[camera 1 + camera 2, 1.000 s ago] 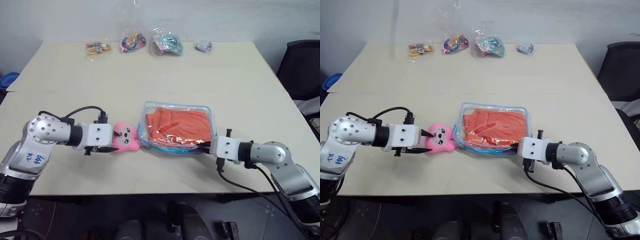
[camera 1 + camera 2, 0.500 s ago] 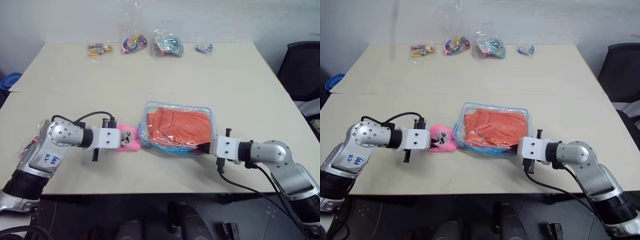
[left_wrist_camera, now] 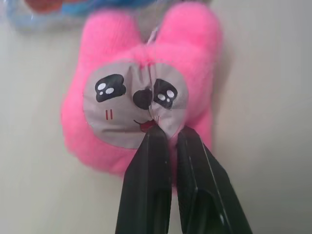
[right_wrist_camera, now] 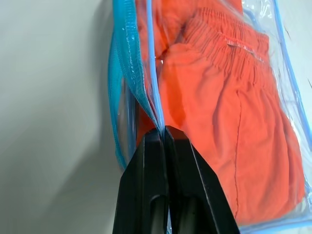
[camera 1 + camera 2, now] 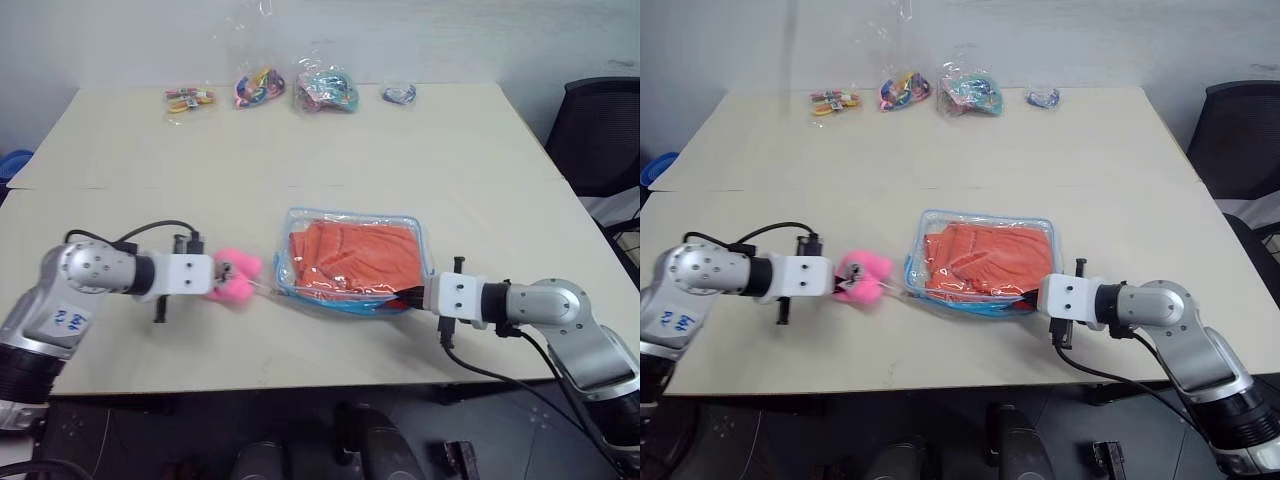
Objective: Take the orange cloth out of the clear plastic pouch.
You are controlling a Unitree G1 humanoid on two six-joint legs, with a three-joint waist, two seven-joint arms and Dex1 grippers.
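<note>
Left gripper (image 3: 163, 130) clamps pink plush (image 3: 146, 87), mid-frame; right gripper (image 4: 163, 130) pinches pouch (image 4: 129, 73) edge: pull apart steadily, cloth (image 4: 214, 122) inside

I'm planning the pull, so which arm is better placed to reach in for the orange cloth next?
Probably the left. The right gripper is shut on the edge of the clear plastic pouch, anchoring it. The left gripper pinches only the pink plush bunny, beside the pouch, so it could drop that and reach the orange cloth.

Pink plush (image 5: 234, 278) (left side) crowds the pouch (image 5: 352, 262); table (image 5: 300, 150) behind lies open.
</note>
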